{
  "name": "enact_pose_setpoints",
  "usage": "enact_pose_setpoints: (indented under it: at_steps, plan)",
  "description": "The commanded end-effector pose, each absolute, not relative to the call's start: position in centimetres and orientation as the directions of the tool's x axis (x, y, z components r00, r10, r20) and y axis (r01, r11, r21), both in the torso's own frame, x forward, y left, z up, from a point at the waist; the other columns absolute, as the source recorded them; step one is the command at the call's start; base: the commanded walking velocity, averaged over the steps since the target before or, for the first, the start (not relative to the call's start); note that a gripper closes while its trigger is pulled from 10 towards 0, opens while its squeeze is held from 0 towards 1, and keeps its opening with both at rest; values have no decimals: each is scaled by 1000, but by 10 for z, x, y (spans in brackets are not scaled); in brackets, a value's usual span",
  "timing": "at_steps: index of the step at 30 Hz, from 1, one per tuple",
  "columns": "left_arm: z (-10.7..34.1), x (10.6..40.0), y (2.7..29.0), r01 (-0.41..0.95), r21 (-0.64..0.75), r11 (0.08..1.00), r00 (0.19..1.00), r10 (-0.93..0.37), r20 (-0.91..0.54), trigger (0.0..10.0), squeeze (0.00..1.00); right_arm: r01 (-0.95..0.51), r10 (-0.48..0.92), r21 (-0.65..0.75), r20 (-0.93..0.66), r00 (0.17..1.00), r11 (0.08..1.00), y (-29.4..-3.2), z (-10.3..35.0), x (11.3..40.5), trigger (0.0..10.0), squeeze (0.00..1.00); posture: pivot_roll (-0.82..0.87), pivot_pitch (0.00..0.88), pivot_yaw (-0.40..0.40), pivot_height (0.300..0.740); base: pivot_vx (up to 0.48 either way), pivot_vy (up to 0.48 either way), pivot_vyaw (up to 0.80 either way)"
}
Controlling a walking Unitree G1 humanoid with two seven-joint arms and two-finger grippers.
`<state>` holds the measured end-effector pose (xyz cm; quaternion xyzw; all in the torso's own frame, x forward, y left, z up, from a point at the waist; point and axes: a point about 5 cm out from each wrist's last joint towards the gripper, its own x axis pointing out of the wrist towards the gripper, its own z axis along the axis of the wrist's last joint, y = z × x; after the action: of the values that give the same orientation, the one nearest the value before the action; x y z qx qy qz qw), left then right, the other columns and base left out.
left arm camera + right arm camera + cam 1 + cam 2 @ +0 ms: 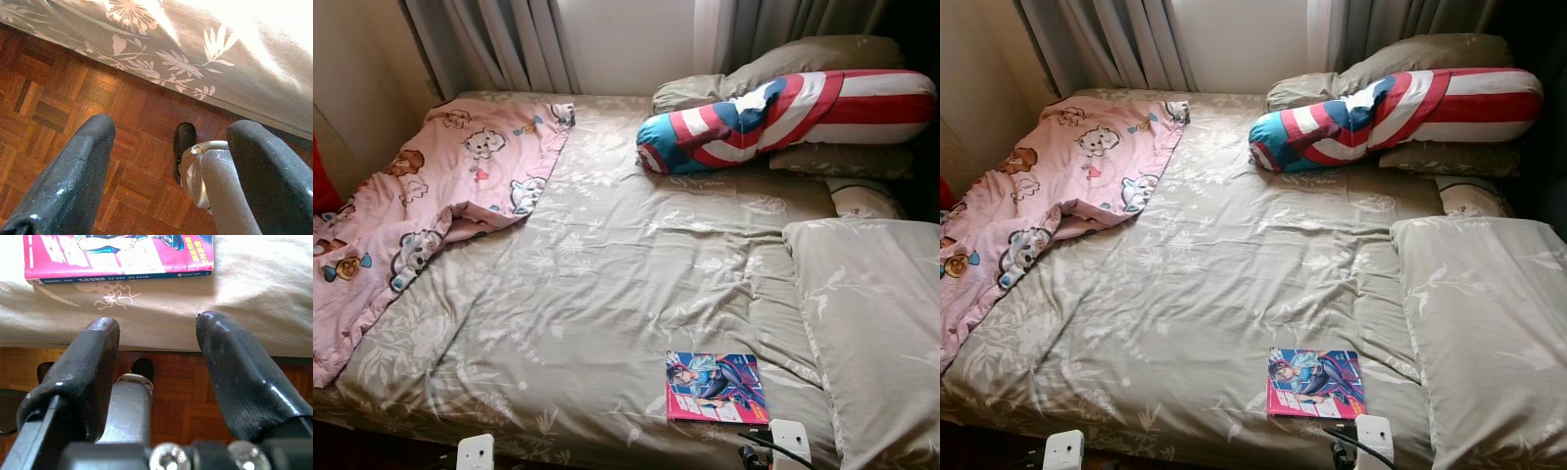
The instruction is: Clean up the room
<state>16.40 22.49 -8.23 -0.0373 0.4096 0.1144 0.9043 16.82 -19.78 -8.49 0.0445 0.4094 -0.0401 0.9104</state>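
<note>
Comic book, flat and glossy, lies on wrinkled floral bedsheet; both grippers gape.

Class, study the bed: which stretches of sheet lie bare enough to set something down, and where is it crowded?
Bare: the wide middle of the sheet, between pink blanket and grey pillow, above the comic book. Crowded: the pillows around the striped bolster.
</note>
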Motion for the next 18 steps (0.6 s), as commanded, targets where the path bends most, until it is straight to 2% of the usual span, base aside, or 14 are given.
enact_pose_setpoints:
  at_steps: [1,11,18]
  plan:
    - [-85,157,226,-240,35,970,615,179,-768,10000,0,119,-46,41,-759,650,992,-201,-87,161,10000,0,-77,102,13,740,0,259,0]
    - [-85,158,227,-238,39,971,615,181,-767,10000,0,118,-38,52,-756,653,992,-196,-87,165,10000,0,-72,106,18,740,0,276,0]
    - [-85,157,227,-236,43,971,616,184,-766,10000,0,120,-35,58,-757,653,991,-196,-87,164,10000,0,-72,111,21,740,0,422,0]
